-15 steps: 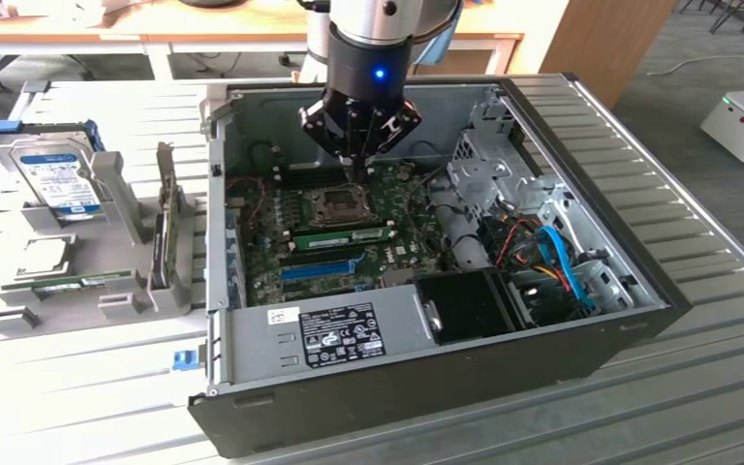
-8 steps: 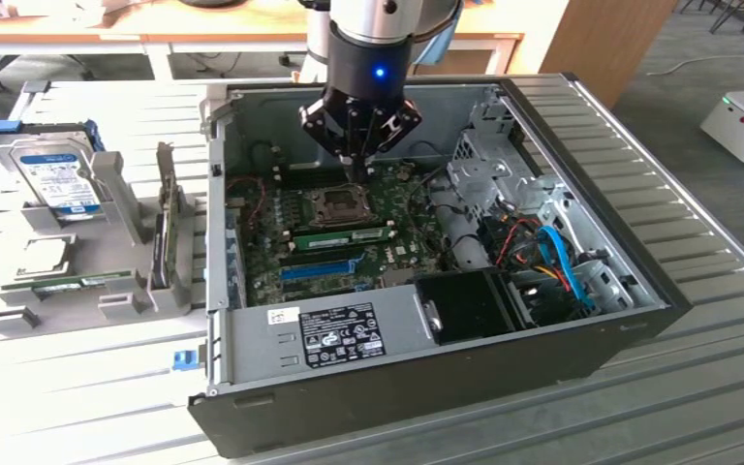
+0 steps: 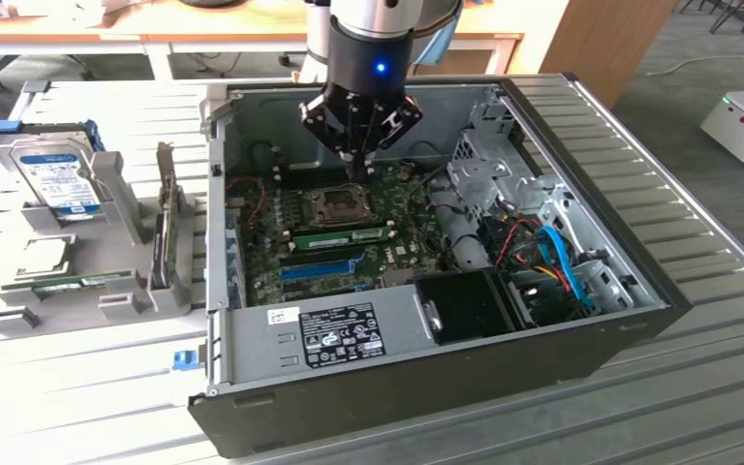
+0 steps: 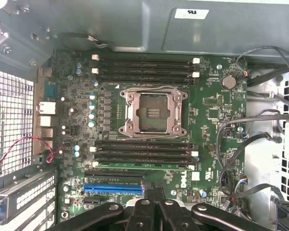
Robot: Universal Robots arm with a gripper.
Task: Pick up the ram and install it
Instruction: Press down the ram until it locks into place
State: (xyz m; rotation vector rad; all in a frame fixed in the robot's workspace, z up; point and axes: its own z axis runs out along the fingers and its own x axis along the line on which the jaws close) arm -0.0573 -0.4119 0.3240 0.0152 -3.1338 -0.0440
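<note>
The ram (image 3: 346,235) is a thin green stick lying along a memory slot on the motherboard, just beside the CPU socket (image 3: 342,201). In the wrist view the ram (image 4: 144,166) runs along the slot row nearest the blue slot strip (image 4: 113,188). My gripper (image 3: 356,160) hangs above the motherboard inside the open computer case, over the socket and apart from the ram. Its fingers are shut with nothing between them. The wrist view has my gripper (image 4: 151,199) over the board next to the blue strip.
A grey rack (image 3: 127,291) on the exterior view's left holds a second green stick (image 3: 81,284) and a hard drive (image 3: 59,174). Case walls (image 3: 224,194) ring the motherboard. A black fan shroud (image 3: 476,305), cables (image 3: 560,262) and a drive cage (image 3: 495,165) crowd the case's right side.
</note>
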